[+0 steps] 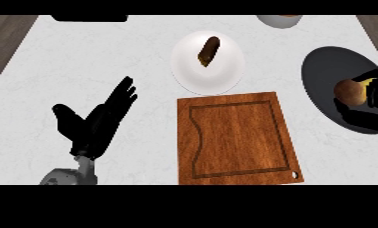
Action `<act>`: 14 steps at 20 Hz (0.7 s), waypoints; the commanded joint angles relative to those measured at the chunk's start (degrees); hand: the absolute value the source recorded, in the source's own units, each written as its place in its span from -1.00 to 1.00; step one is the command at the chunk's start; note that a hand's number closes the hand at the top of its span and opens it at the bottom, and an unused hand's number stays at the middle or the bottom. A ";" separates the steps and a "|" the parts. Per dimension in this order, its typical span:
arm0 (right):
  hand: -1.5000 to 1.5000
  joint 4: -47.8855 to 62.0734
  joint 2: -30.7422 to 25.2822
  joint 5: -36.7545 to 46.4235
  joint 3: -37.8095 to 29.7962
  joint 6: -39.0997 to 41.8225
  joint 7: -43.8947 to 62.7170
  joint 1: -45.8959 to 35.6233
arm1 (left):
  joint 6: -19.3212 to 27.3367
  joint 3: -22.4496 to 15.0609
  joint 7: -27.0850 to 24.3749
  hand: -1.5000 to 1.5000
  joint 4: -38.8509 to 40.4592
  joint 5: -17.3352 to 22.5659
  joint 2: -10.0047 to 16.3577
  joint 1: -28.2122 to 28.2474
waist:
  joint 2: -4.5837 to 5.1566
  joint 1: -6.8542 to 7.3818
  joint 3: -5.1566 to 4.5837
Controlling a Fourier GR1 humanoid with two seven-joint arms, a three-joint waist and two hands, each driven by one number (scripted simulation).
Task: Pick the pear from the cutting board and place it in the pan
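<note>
On the pale marbled counter (88,52) the wooden cutting board (236,139) lies bare. The pear (348,91) is over the dark pan (325,67), with the right hand (358,114) curled round it (the left hand (100,122) rests spread, well apart), so I judge that only lowering and letting go remain.

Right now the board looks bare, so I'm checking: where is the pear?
In the head view, the pear is at the far right, over the pan, with the right hand curled round it, right of the cutting board.
</note>
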 commanded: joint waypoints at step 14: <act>1.00 57.79 -0.95 0.06 -12.29 -4.51 -24.46 -34.09 | -2.86 1.23 -2.90 0.00 6.16 -1.34 -1.78 -3.13 | 0.85 1.65 0.10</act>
